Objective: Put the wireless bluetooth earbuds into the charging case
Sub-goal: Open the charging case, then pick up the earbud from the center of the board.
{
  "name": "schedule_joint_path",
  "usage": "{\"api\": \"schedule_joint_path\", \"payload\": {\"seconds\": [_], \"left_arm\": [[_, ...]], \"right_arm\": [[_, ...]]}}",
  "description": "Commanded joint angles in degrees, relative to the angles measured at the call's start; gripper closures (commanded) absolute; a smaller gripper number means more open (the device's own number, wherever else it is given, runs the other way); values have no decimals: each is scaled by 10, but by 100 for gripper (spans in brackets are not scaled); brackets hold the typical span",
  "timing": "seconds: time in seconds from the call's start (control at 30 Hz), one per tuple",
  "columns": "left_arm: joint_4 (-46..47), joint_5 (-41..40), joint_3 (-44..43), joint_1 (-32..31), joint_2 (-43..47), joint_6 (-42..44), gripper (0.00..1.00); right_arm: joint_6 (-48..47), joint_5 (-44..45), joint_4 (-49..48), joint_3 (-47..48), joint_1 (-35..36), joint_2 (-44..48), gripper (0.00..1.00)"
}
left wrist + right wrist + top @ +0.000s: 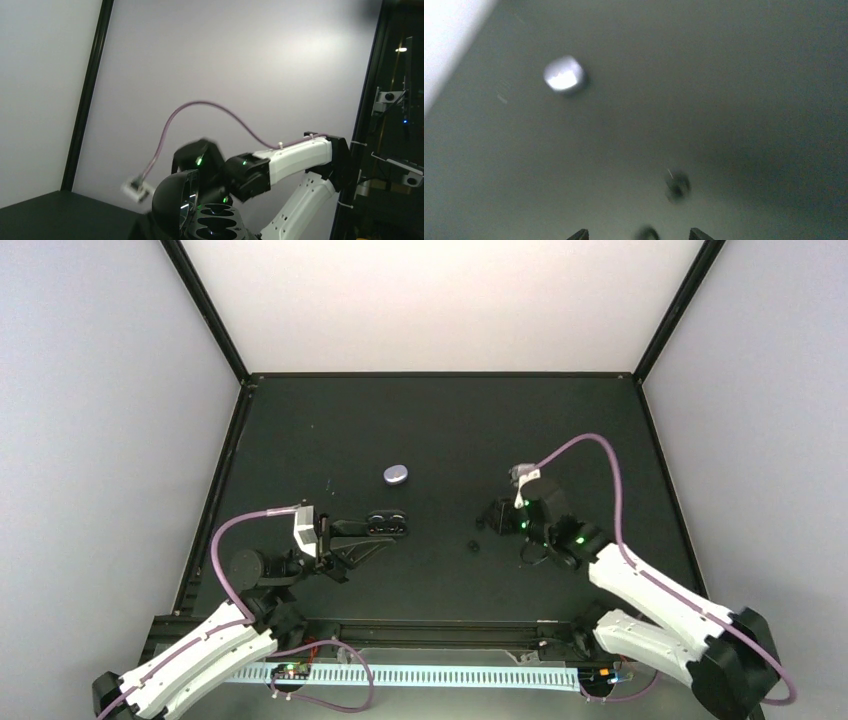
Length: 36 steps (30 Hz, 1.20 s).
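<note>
currently: left gripper (375, 532) clenched on open case (215, 225); right gripper (639, 235) spread above table, still short of black earbud (647, 233) on table (300, 440) (second bud (678, 186) near). hazard: off-centre closing could flick it away.

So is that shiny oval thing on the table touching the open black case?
Apart. The top view shows bare dark table between the silvery oval object and the open charging case.
</note>
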<state>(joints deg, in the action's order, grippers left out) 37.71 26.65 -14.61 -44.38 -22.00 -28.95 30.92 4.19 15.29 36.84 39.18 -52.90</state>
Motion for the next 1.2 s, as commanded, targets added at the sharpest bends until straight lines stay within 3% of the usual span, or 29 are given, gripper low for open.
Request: {"api": "schedule_joint_path", "payload": {"seconds": [0.0, 0.57, 1.17], "left_arm": [[-25, -4, 2, -4, 12, 12, 98], [-42, -10, 7, -4, 18, 30, 98], [-45, -6, 7, -4, 7, 42, 98]], "right_arm": [[34, -56, -61, -60, -11, -46, 52], [13, 2, -128, -22, -51, -271, 67], [-11, 11, -131, 9, -55, -335, 72]]}}
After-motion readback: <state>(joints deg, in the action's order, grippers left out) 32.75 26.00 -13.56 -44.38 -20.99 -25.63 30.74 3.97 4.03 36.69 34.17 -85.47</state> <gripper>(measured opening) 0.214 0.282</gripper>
